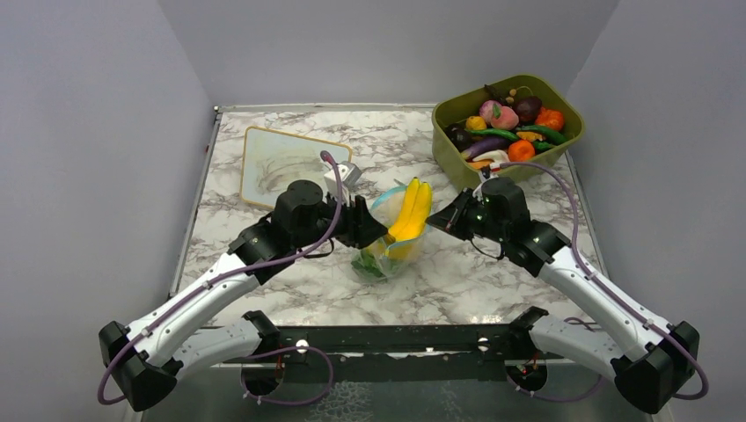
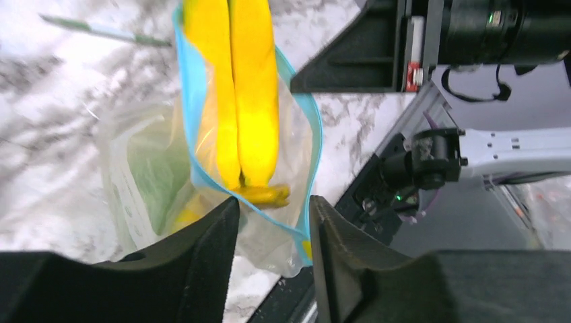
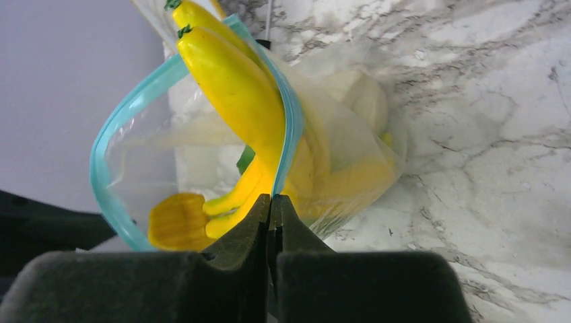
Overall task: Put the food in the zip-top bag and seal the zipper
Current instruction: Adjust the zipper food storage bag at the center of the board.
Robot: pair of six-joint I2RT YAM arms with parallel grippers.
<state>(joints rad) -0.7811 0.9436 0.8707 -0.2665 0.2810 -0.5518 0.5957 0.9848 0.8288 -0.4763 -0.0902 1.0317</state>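
Two bananas [image 1: 412, 211] jutting past the zipper [image 3: 291, 134] could block sealing, while the right gripper [image 3: 271, 205] pinches that zipper and the left gripper [image 2: 273, 208] stands spread beside it.

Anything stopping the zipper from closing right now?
Yes. The bananas stick up out of the bag through its mouth, lying between the two sides of the zipper. The strip cannot meet there until they sit fully inside.
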